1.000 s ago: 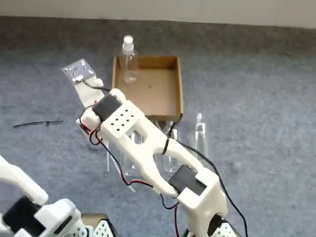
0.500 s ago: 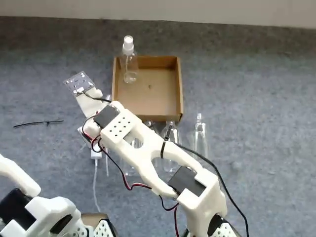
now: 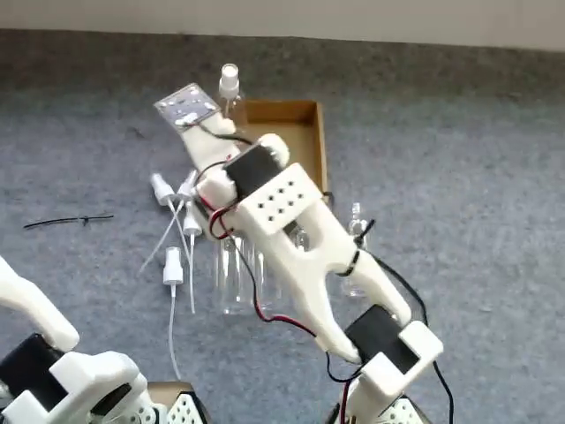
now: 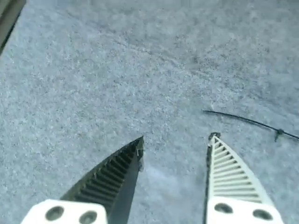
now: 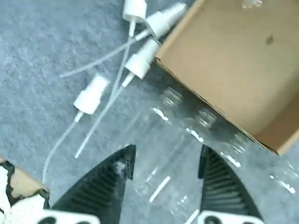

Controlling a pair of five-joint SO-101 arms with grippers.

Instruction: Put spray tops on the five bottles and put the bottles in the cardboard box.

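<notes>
Clear plastic bottles beside square cardboard box, fuzzy grey carpet

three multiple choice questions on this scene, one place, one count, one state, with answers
1. Where is the capped bottle? A) upright at the cardboard box's far corner; B) lying in the box's middle; C) clamped in the right hand.
2. How many loose spray tops lie outside the box? A) two; B) four; C) seven.
3. What state is the right hand in? A) shut on a spray top; B) shut on a bottle; C) open.
Answers: 1 A, its white top rises at that corner; 2 B, four show in the right wrist view; 3 C, its fingers are spread above the clear bottles.
</notes>
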